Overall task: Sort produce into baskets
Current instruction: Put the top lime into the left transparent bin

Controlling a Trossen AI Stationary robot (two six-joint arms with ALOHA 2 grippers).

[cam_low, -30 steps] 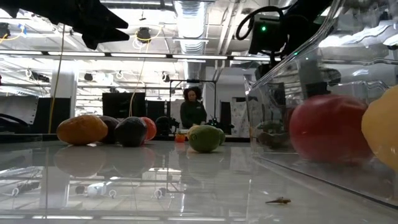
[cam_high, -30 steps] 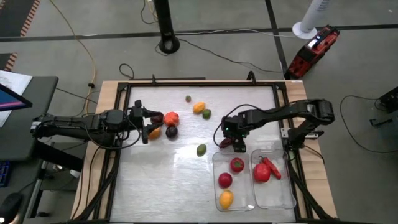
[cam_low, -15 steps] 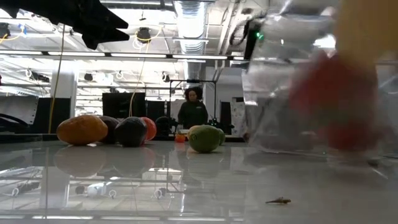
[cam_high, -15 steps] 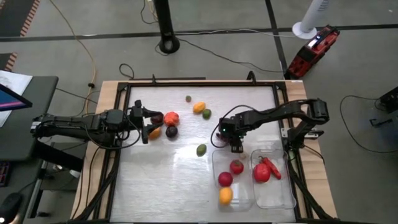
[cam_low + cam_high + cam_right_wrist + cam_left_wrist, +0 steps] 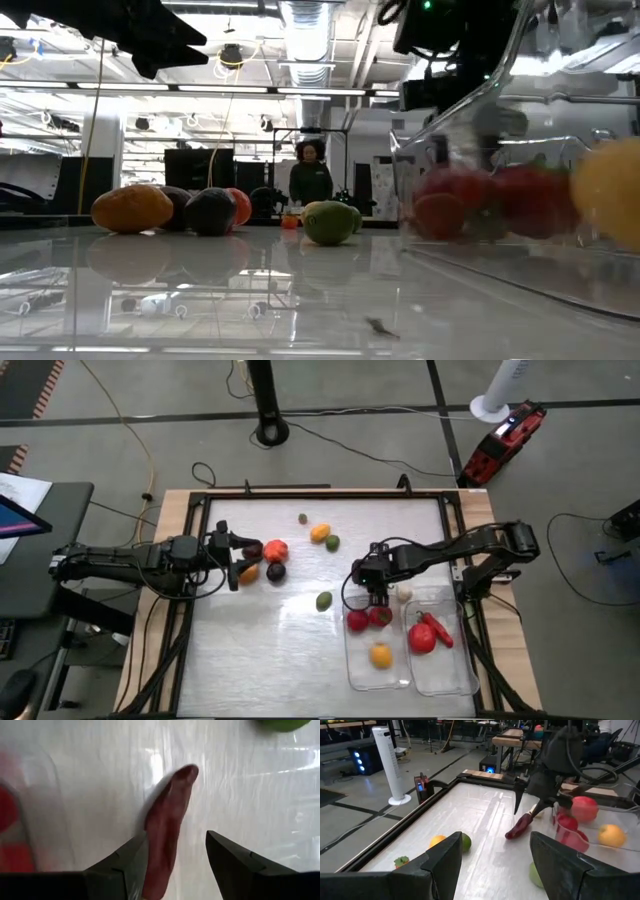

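Right gripper (image 5: 378, 598) hangs at the far end of the clear plastic rectangular bin (image 5: 350, 660) that holds two round red fruits (image 5: 357, 621) and one yellow-orange fruit (image 5: 381, 655). Its jaws are apart and not clamped on anything. A second ago those three fruits lay strung out along the length of this bin. Now both red ones sit side by side at its far end with the yellow one at its middle, and the gripper has narrowed and shifted a little along that end. A small white vegetable (image 5: 403, 592) now shows just beyond the bin's far end. From above, the arm hides what lies under the gripper. Only its own wrist camera shows a dark red tapering pod (image 5: 167, 830) on the glossy white tabletop (image 5: 260, 795) between the fingers (image 5: 235, 860), against one of them and clear of the other. The other arm's camera catches the same pod side-on, slanting down beside the bin. Left gripper (image 5: 232, 557) has not moved: well away from the bin on the left, it is spread wide and empty beside a cluster of orange, red and dark purple fruit (image 5: 276, 571). A green oval fruit (image 5: 323, 601) lies just left of the bin. The matching second clear bin (image 5: 455, 670), against the first one's right side, holds a red tomato (image 5: 420, 638). Only the table-level camera shows a person (image 5: 311, 178) standing far back in the room.
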